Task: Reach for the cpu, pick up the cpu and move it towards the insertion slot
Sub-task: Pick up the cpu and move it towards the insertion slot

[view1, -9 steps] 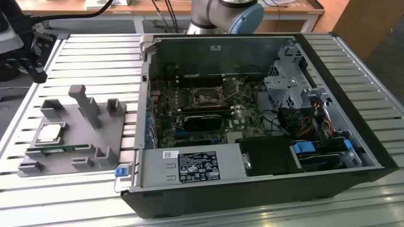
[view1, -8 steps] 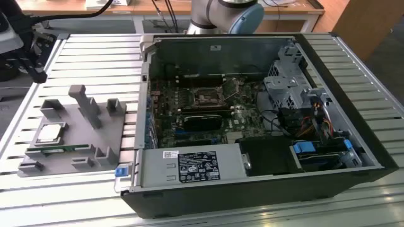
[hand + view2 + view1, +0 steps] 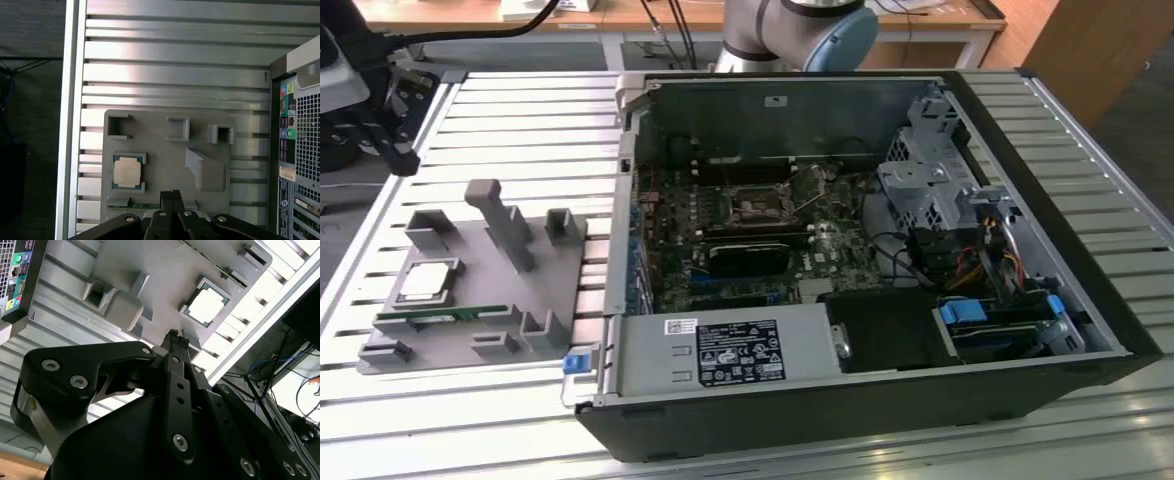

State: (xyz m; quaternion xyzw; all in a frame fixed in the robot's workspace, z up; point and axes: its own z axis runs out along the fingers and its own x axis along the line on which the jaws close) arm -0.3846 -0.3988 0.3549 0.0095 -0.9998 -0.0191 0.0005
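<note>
Well, at the exterior view's left the gripper [image 3: 171, 194] hung near the grey holder [image 3: 474, 295], its fingers pressed together on nothing. The cpu [image 3: 427, 282] lay flat in its pocket on that holder, untouched. Further right, inside the open computer case [image 3: 854, 420], the insertion slot [image 3: 758, 207] sat unfilled. I judged the reach barely begun, with pickup and carry not yet done.

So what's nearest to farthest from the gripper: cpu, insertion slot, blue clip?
In the exterior view, from the gripper:
1. The cpu, at the exterior view's left.
2. The insertion slot, in the middle.
3. The blue clip, at the exterior view's right.
</note>
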